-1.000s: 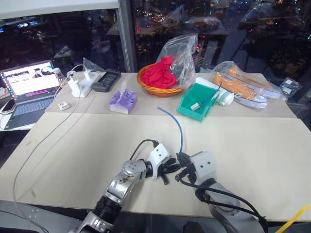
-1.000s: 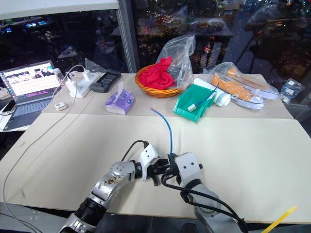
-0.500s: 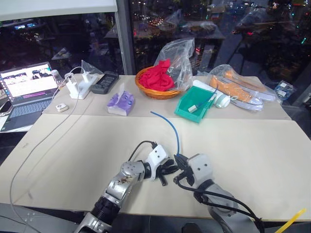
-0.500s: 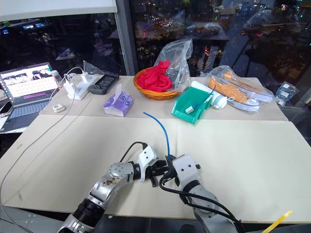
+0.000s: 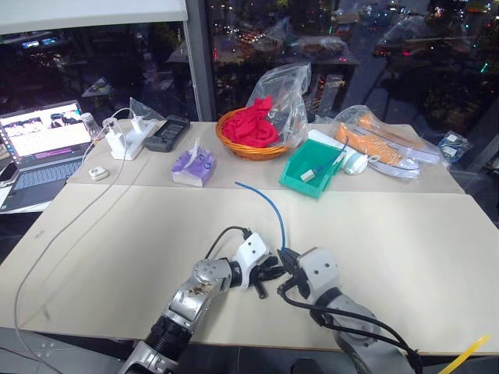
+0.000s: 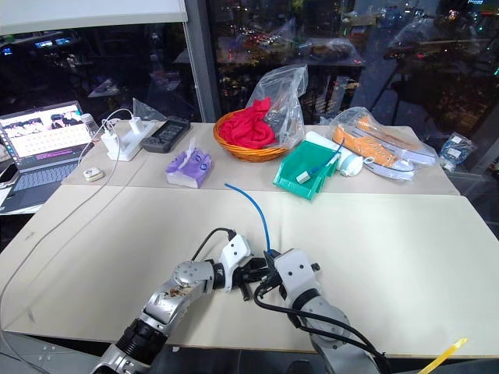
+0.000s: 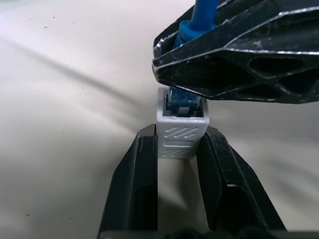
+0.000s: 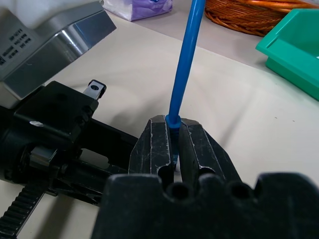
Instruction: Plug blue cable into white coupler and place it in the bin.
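My two grippers meet low over the table's near middle. The left gripper (image 7: 179,132) is shut on the white coupler (image 7: 180,142), a small ribbed block between its black fingers. The right gripper (image 8: 173,124) is shut on the blue cable (image 5: 270,206) just behind its plug. In the left wrist view the plug sits in the coupler's open end. From the right gripper (image 5: 285,259) the cable arcs up and away to the left, its far end free over the table. The teal bin (image 5: 299,181) stands at the back, right of centre.
Inside the bin lie another small white block and a bit of blue cable. Along the back are a wicker basket (image 5: 253,132) with red cloth, a purple tissue pack (image 5: 195,165), a power strip (image 5: 129,134), a laptop (image 5: 43,148) and bagged shoes (image 5: 382,144). A white cord (image 5: 78,226) trails over the left side.
The cable's free end has swung a little to the left. Both grippers stay together in the same spot with their grips unchanged.
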